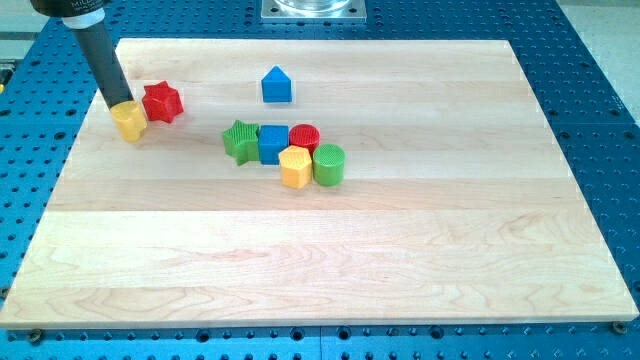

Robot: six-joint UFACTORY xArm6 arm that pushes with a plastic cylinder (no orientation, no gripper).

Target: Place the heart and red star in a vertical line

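The yellow heart (130, 121) lies near the board's left edge, toward the view's top. The red star (161, 101) sits just to its upper right, touching or nearly touching it. My tip (119, 104) comes down from the view's top left and rests against the heart's upper left side, to the left of the star.
A blue house-shaped block (277, 85) stands alone near the top centre. A cluster sits mid-board: green star (240, 140), blue cube (272, 143), red cylinder (304, 137), yellow hexagon (296, 167), green cylinder (329, 164). The wooden board (330, 250) lies on a blue perforated table.
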